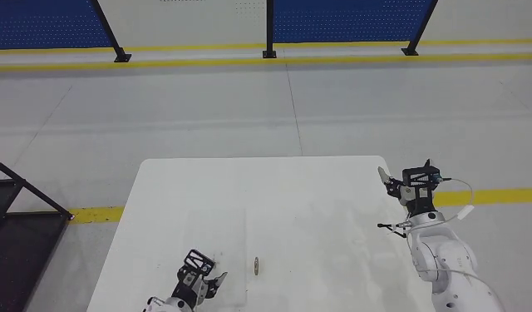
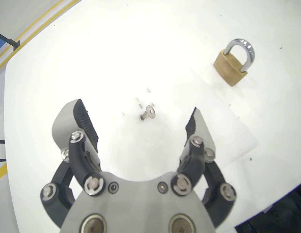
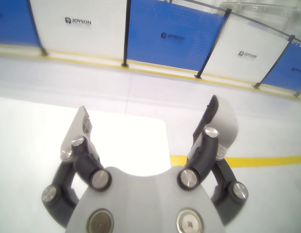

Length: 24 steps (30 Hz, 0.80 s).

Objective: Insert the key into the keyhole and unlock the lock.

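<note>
A small silver key (image 2: 148, 113) stands upright on the white table (image 1: 249, 195), just beyond my left gripper (image 2: 136, 107), which hangs open above the table with nothing between its fingers. A brass padlock (image 2: 234, 62) with a shut steel shackle lies farther off to one side of the key. From above, the padlock (image 1: 257, 265) is a small dark spot near the table's front edge, to the right of the left gripper (image 1: 208, 268). My right gripper (image 3: 148, 104) is open and empty at the table's far right corner (image 1: 406, 174), well away from both.
A black frame (image 1: 25, 220) stands on the floor left of the table. Blue and white barrier panels (image 1: 349, 8) line the back of the room, behind yellow floor lines. Bare tabletop stretches between the two arms.
</note>
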Tool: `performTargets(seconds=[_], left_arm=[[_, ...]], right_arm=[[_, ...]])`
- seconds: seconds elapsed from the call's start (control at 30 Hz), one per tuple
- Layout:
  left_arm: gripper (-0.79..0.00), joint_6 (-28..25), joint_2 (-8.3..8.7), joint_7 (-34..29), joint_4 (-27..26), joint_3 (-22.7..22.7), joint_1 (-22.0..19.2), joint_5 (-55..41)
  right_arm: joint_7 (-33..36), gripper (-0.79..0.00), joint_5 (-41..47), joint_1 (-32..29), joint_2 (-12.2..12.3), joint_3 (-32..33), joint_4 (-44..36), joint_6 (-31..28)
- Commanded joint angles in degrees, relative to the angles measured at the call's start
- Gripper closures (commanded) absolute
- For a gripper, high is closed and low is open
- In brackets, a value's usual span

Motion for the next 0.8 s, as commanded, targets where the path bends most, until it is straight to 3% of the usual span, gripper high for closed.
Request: performTargets(seconds=[0.0,0.07,0.43,0.77], left_arm=[[-0.686,-0.5,-0.15,-1.9,0.6,0.5,-1.1,-2.4],[-0.671,-0.6,-0.19,-3.3,0.8,0.3,-1.9,-3.7],[-0.36,-2.1,-0.26,-7.9,1.4,0.9,-4.8,-6.2],[-0.354,-3.8,-0.04,-8.6,1.9,1.1,-4.9,-5.5]], right_arm=[[0.0,-0.785,0.0,0.0,0.0,0.0,0.0,0.0],[0.0,-0.785,0.0,0.0,0.0,0.0,0.0,0.0],[0.0,-0.785,0.0,0.0,0.0,0.0,0.0,0.0],[0.0,-0.785,0.0,0.0,0.0,0.0,0.0,0.0]])
